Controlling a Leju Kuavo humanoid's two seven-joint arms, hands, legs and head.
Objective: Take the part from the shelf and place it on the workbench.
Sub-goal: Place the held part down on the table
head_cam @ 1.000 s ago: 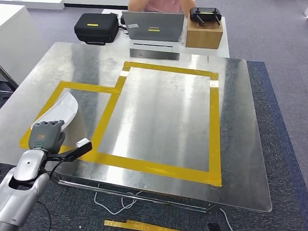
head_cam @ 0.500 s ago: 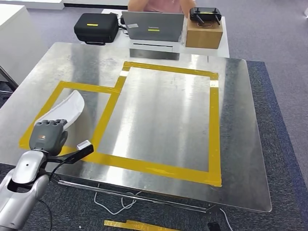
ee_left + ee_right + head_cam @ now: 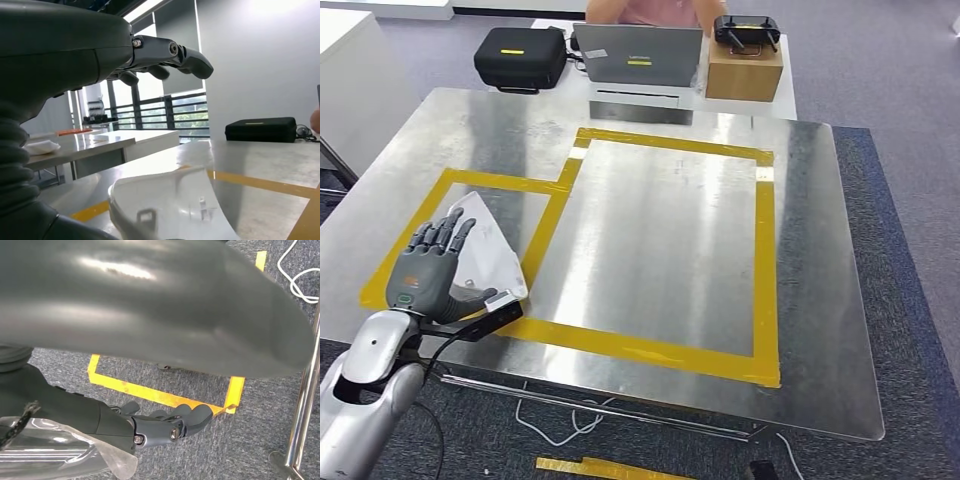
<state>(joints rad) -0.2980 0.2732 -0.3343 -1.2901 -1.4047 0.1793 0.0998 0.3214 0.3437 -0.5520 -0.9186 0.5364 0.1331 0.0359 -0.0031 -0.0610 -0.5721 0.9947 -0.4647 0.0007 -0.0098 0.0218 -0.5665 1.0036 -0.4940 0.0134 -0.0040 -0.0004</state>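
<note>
The white moulded part is still tilted on the metal workbench, inside the smaller yellow-taped square near the front left corner. My left hand hovers over its near end with fingers stretched out and apart, gripping nothing. In the left wrist view the part sits just below the straightened fingers, with a gap between them. My right hand hangs beside my body over the grey carpet, fingers loosely extended and holding nothing.
A larger yellow-taped square marks the workbench's middle. Behind the bench stand a black case, a laptop and a cardboard box, with a person seated there. A white cable lies on the floor under the front edge.
My left hand has uncurled its fingers and let go of the white part, which is still tipping down onto the bench and has slid slightly to the right.
</note>
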